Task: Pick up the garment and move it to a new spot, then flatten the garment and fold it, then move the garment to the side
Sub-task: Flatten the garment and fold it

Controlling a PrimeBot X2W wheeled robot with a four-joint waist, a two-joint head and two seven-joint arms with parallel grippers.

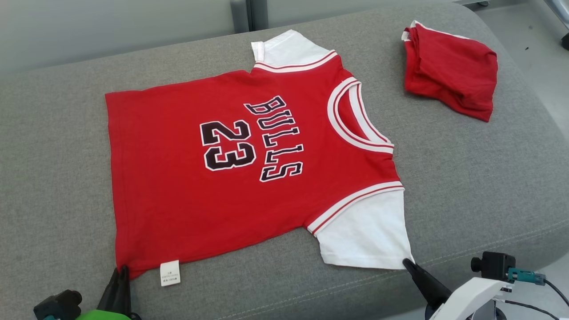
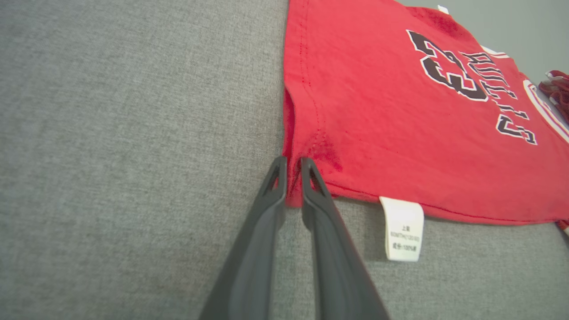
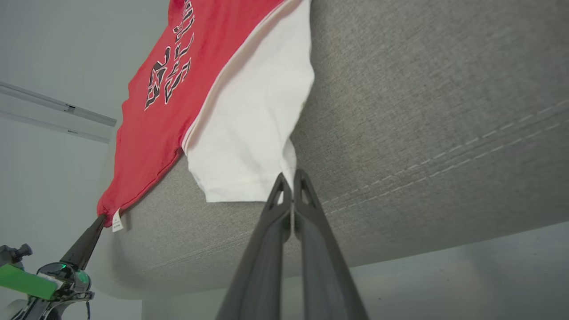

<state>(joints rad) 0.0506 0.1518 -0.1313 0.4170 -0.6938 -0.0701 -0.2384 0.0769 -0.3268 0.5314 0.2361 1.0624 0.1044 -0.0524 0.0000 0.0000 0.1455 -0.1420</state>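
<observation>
A: State the support and the surroundings.

B: A pale wall (image 1: 111, 26) stands behind and a pale floor (image 1: 529, 49) lies past the right edge. The support is a grey fabric cushion (image 1: 466, 186) with a stitched seam along its front edge.

A: Location of the shirt?

B: The shirt (image 1: 186, 186) lies flat, print up, across the middle of the cushion. It is nearer the back edge than the front.

A: Orientation?

B: The long axis runs left to right along the cushion. The collar points to the right edge and the hem to the left edge. One white sleeve points to the back edge, the other to the front edge.

A: Other items?

B: A folded red cloth (image 1: 453, 71) sits at the back right corner, well apart from the shirt.

A: Gripper states?

B: The right gripper (image 3: 289, 177) is at the front edge, jaws together and clamped on the tip of the front sleeve. The left gripper (image 2: 293, 166) is at the hem's front corner. Its jaws are slightly apart with the corner in the gap. Whether they pinch it cannot be told.

A: Smallest item?

B: A white label (image 1: 170, 272) sticks out from the shirt's front edge, just beside the left gripper.
</observation>
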